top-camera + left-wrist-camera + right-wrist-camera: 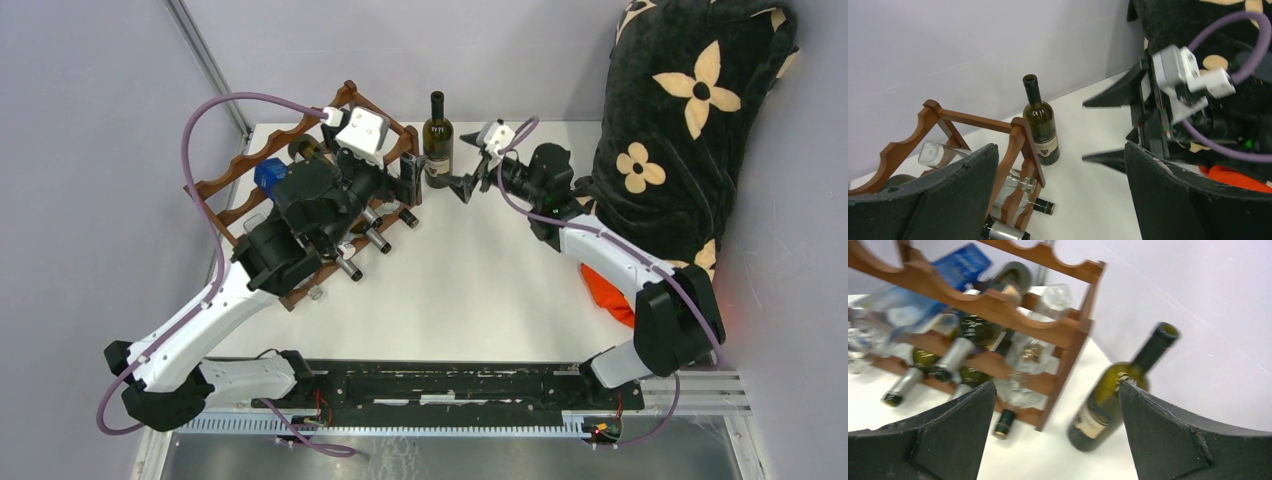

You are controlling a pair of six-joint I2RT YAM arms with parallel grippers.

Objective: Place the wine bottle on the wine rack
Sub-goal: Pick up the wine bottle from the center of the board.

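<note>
The wine bottle (pixel 437 140) is dark green with a pale label and stands upright on the white table just right of the wine rack (pixel 232 180). The rack is reddish-brown wood with scalloped rails. My right gripper (pixel 462 162) is open beside the bottle's right side, and nothing is between its fingers. In the right wrist view the bottle (pixel 1103 405) leans across the frame ahead of the gripper (pixel 1056 385), near the rack (pixel 1063 330). My left gripper (pixel 385 185) hovers open over the rack's right end. Its view shows the bottle (pixel 1040 125), the rack (pixel 1018 145) and the right gripper (pixel 1085 131).
Several bottles lie in the rack, their necks (pixel 375 235) poking out toward the table's middle. A blue object (pixel 270 172) sits on the rack. A black blanket with cream flowers (pixel 690 120) fills the right side, with something orange (pixel 605 295) below it. Grey walls close off the back.
</note>
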